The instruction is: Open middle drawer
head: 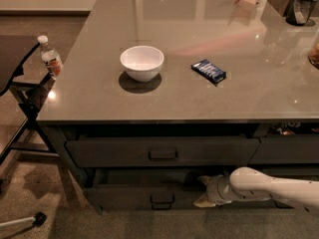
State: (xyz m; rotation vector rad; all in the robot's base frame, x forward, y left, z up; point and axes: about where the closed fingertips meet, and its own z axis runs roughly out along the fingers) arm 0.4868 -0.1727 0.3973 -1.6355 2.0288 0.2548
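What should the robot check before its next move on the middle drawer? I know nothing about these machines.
1. Height of the end effector: ok, it sits low, level with the front of the middle drawer.
2. Lined up with the handle: not ok, it is off to the handle's right, not touching it.
3. Fingers ready: ok, spread apart and holding nothing.
4. Handle unobstructed: ok, nothing sits in front of it.
5. How far the drawer is out: partway.
6. Things on the counter safe: ok, the white bowl and blue packet rest well back from the front edge.
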